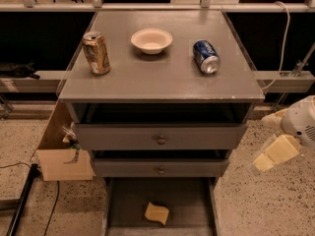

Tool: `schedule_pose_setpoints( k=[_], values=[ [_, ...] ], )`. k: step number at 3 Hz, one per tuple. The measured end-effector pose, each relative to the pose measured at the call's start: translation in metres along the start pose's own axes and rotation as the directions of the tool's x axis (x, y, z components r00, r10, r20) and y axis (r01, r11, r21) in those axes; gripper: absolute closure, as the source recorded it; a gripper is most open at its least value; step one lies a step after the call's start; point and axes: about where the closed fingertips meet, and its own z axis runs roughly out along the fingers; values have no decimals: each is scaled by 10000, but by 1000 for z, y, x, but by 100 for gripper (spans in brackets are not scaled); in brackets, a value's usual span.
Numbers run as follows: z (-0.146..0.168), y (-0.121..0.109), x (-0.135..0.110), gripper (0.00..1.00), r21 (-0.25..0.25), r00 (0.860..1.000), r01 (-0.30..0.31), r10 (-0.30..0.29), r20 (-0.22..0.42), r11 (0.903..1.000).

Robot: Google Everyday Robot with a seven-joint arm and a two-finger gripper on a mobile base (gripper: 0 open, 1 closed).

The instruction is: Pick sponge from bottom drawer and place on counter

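Note:
The pale yellow sponge (156,213) lies flat on the dark floor of the bottom drawer (123,205), which is pulled out at the foot of the cabinet. The grey counter (162,77) tops the cabinet. My gripper (266,142) hangs at the right edge of the view, beside the cabinet at the height of the two knobbed drawers, well right of and above the sponge. It is open and empty, with one pale finger (275,154) pointing down and left.
On the counter stand a gold can (96,53) at the left, a white bowl (151,40) at the back middle, and a blue can (206,56) lying on its side at the right. A cardboard box (61,154) sits on the floor left of the cabinet.

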Motion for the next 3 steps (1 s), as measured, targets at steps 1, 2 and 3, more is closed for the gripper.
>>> schedule_pose_setpoints(
  k=[1,2,3],
  values=[
    [11,-2,-8,0,48,9996,195,-196,187,9998],
    [43,0,-16,0,-432,9963,-347,380,777,9985],
    [95,15,-20,0,-1313,9835,-1280,1428,1108,9830]
  ],
)
